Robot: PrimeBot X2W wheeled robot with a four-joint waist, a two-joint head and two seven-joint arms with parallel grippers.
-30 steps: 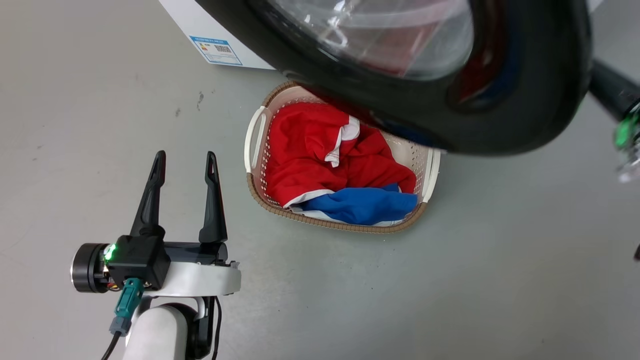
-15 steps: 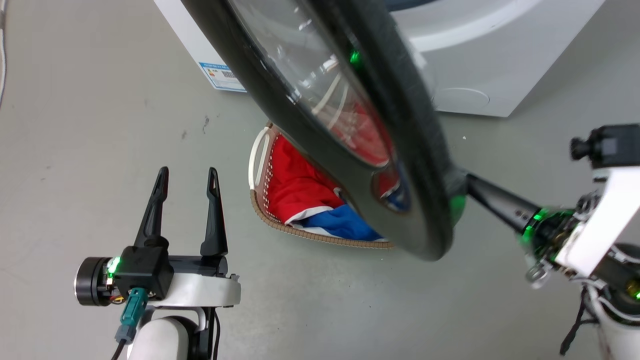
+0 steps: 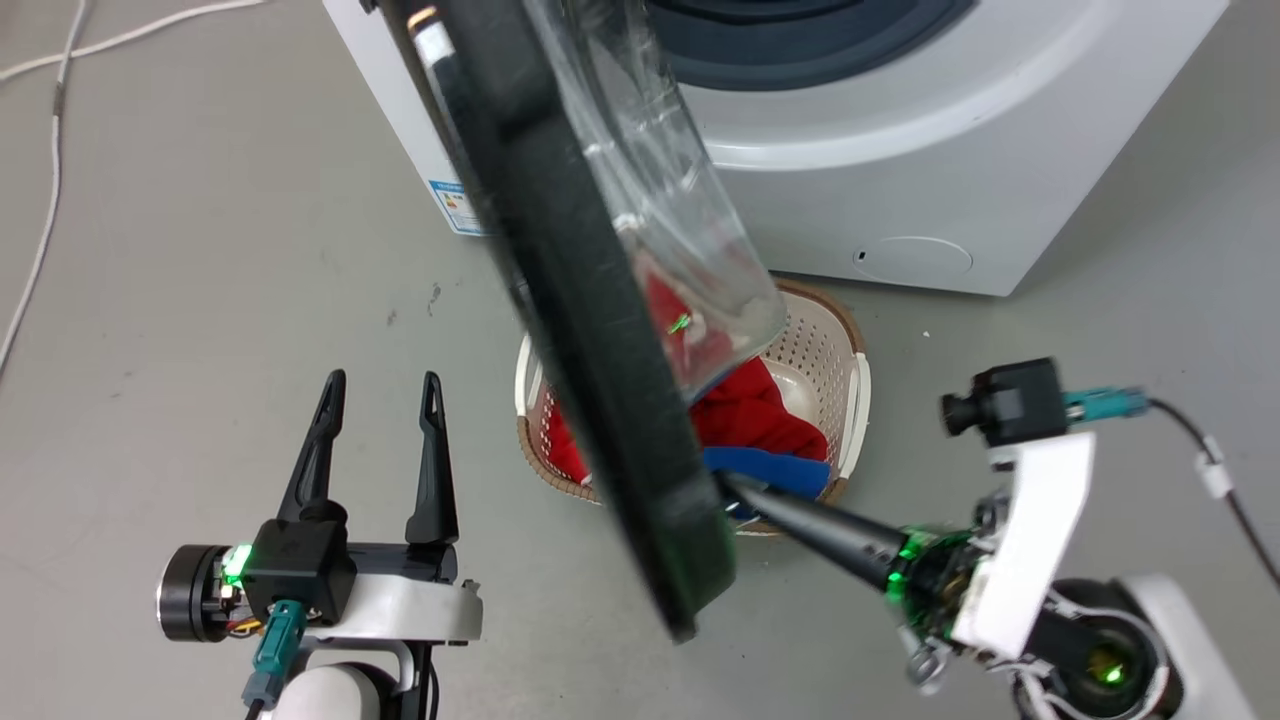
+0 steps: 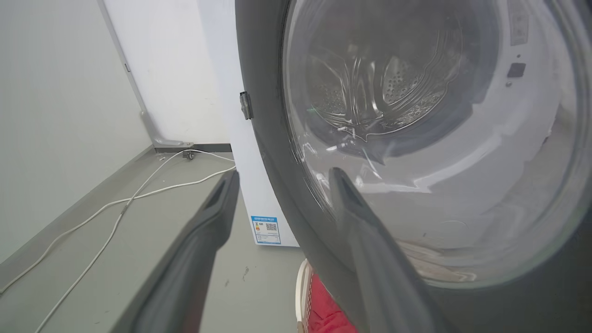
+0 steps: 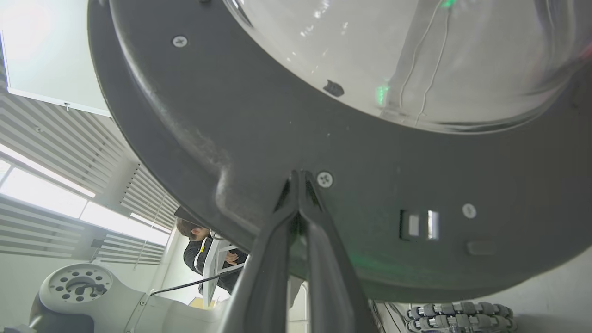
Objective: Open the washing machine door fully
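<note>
Pinched together with nothing between them, the fingers of the right gripper (image 5: 299, 175) had their tips set against the inner face of the washing machine door (image 5: 370, 152), low on its black rim beside a screw, apparently pushing rather than gripping. The left gripper (image 3: 382, 385) hung spread and empty, near and just left of the door. The door stood edge-on to the head camera, roughly square to the front of the washing machine (image 3: 880, 190), so the swing looked about half done, with the rest lying leftward toward the machine's left side. Beneath the door's free edge sat a laundry basket (image 3: 853, 370) of red and blue clothes, which the rim seemed to clear. Leftward the floor (image 3: 200, 300) lay open but for a white cable (image 3: 45, 220) far off, though the left gripper stood close to the door's sweep.
</note>
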